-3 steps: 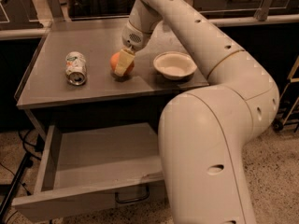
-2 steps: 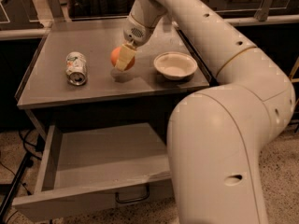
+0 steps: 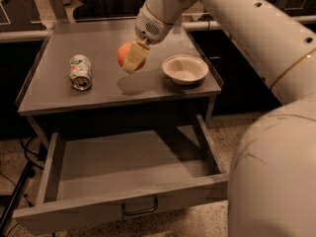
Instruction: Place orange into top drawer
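My gripper is shut on the orange and holds it in the air above the middle of the grey tabletop; its shadow lies on the table below. One cream finger covers the fruit's right side. The top drawer stands pulled open below the table's front edge, its inside bare, with a dark curved handle on the front panel.
A white soda can lies on its side at the table's left. A shallow cream bowl sits at the right. My big white arm fills the right side of the view. Dark cables lie on the speckled floor at the left.
The gripper has lifted the orange off the tabletop and carried it upward; the arm has shifted with it.
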Robot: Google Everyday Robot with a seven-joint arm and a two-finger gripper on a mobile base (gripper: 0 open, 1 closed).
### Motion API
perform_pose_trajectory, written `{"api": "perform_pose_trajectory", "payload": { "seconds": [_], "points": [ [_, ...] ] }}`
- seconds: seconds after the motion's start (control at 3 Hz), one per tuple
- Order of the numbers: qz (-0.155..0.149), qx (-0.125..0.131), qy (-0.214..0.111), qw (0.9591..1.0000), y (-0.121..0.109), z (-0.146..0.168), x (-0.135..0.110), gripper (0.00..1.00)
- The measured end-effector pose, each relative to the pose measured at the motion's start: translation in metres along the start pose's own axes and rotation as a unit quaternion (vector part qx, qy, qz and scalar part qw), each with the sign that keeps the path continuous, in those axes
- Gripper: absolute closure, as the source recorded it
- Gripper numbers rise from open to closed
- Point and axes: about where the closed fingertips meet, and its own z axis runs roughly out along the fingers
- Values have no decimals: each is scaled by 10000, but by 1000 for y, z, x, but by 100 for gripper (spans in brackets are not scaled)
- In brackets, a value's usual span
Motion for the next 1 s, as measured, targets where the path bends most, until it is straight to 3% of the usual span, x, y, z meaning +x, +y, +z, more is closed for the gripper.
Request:
{"api": "perform_pose_trajectory", "payload": {
  "seconds": [0.67, 1.0],
  "points": [
    [-12, -39, 22, 10000, 8, 1, 2, 100],
    [179, 9, 155, 9997, 29, -9, 17, 100]
  ]
}}
